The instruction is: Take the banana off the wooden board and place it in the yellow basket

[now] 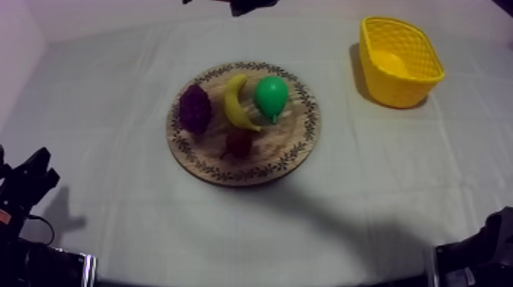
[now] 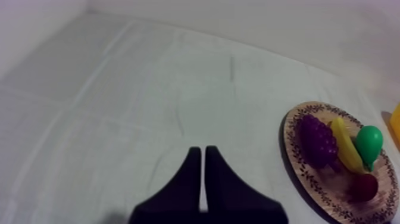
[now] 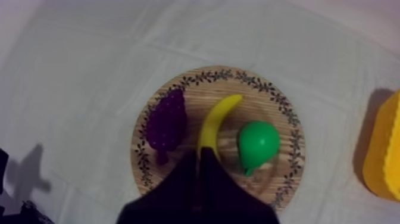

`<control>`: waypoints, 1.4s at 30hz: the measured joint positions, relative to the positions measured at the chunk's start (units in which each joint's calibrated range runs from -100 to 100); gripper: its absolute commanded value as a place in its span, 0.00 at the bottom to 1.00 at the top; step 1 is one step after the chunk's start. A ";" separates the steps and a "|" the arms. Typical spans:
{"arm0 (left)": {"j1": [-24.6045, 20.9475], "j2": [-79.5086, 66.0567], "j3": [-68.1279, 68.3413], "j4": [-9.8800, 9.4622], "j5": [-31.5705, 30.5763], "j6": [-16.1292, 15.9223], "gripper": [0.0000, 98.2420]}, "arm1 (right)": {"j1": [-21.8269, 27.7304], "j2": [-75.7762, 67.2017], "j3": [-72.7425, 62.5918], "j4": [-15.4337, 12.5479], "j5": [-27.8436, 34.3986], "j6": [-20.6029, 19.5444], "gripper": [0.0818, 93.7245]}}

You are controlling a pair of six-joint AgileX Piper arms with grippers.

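Lying curved across the middle of the board (image 1: 301,149), the banana (image 1: 239,105) has the grapes (image 1: 195,108) close on the side toward the left arm and the pear (image 1: 271,96) close on the side toward the right arm. The small red fruit (image 1: 240,143) sits just beside its near end. All four pieces rest on the wood inside the patterned rim. The board stands at the middle of the table (image 1: 114,168), on the grey-white cloth (image 1: 366,175). The basket (image 1: 397,88) stands upright on the cloth at the far right of the table, well apart from the board. The left pincer (image 2: 202,149) is closed on nothing, its two black fingers lying together as a narrow wedge above bare cloth, with the board off to one side. Its arm sits low at the table's near left edge. The right pincer (image 3: 198,154) is likewise closed and holds nothing. Seen from its own wrist, its fingers cover the near part of the board, and their tip falls at the banana's near end. Its arm reaches high over the far middle of the table.
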 measured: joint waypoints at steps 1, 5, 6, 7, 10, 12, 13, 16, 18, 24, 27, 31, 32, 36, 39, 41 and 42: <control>0.00 0.00 0.00 0.00 0.00 0.00 0.00 | -0.18 0.39 -0.26 0.36 0.78 -0.26 0.00; 0.00 0.00 0.00 0.00 -0.01 0.00 0.00 | -0.75 1.17 -1.18 0.50 3.59 -0.21 0.01; 0.00 0.00 0.00 0.00 0.00 0.00 0.00 | -0.75 1.33 -1.47 0.34 3.82 -0.21 0.02; 0.00 0.00 0.00 0.00 0.00 0.00 0.00 | -0.75 1.42 -1.74 0.34 3.94 -0.24 0.03; 0.00 0.00 0.00 0.00 0.00 0.00 0.00 | -0.37 1.40 -2.34 0.30 4.34 -0.40 0.10; 0.00 0.00 0.00 0.00 0.00 0.00 0.00 | -0.21 1.44 -2.48 0.37 4.56 -0.53 0.21; 0.00 0.00 0.00 0.00 0.00 0.00 0.00 | -0.21 1.49 -2.48 0.37 4.68 -0.65 0.26; 0.00 0.00 0.00 0.00 0.00 0.00 0.00 | 0.13 1.63 -2.48 -0.43 4.75 -1.26 0.37; 0.00 0.00 0.00 0.00 0.00 0.00 0.00 | 0.55 1.63 -2.48 -0.76 4.75 -1.36 0.40; 0.00 0.00 0.00 0.00 0.00 0.00 0.00 | 0.64 2.11 -2.94 -1.73 4.75 -0.34 0.49; 0.00 0.00 0.00 0.00 0.00 0.00 0.00 | 0.51 2.44 -3.00 -1.78 4.75 0.08 0.50; 0.00 0.00 0.00 0.00 0.00 0.00 0.00 | 0.47 3.36 -2.59 -1.86 4.01 0.10 0.50; 0.00 0.00 0.00 0.00 0.00 0.00 0.00 | 0.47 3.77 -2.38 -1.93 3.93 0.10 0.50; 0.00 0.00 0.00 0.00 0.00 0.00 0.00 | 0.61 6.27 -1.46 -2.31 2.82 -0.07 0.50; 0.00 0.00 0.00 0.00 0.00 0.00 0.00 | 0.90 8.54 -1.40 -2.58 1.65 -0.23 0.50; 0.00 0.00 0.00 0.00 0.00 0.00 0.00 | 1.22 10.25 -1.77 -2.68 1.21 -0.26 0.50; 0.00 0.00 0.00 0.00 0.00 0.00 0.00 | 1.41 11.24 -2.11 -2.85 0.97 -0.26 0.50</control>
